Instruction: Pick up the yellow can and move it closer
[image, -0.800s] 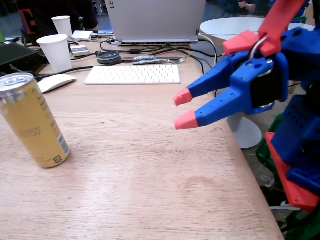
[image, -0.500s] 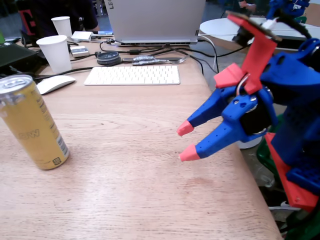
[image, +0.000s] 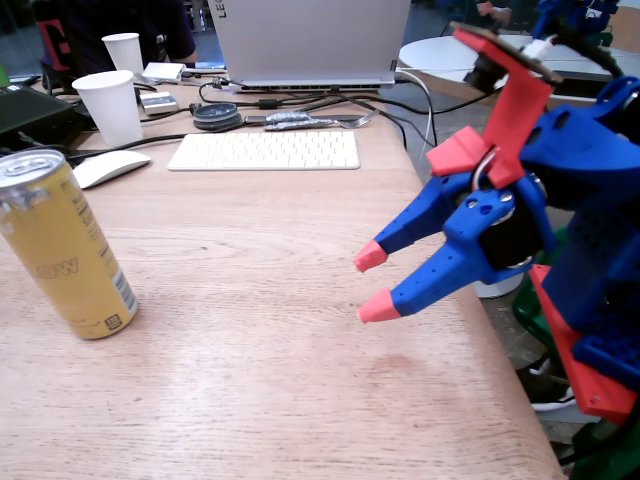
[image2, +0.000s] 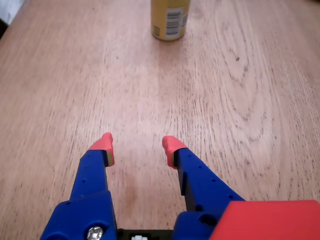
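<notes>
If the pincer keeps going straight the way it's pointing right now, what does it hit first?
Probably the yellow can. In the wrist view the open pincer aims up a bare stretch of wooden table, and the can stands just right of that line, so it might only clip it.

One yellow can (image: 62, 245), two paper cups (image: 111, 105), one keyboard (image: 264, 150), one mouse (image: 108, 166), one laptop (image: 310, 40)

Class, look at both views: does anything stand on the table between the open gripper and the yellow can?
Nothing visible does. In the wrist view only bare wooden table lies between the gripper and the yellow can.
</notes>
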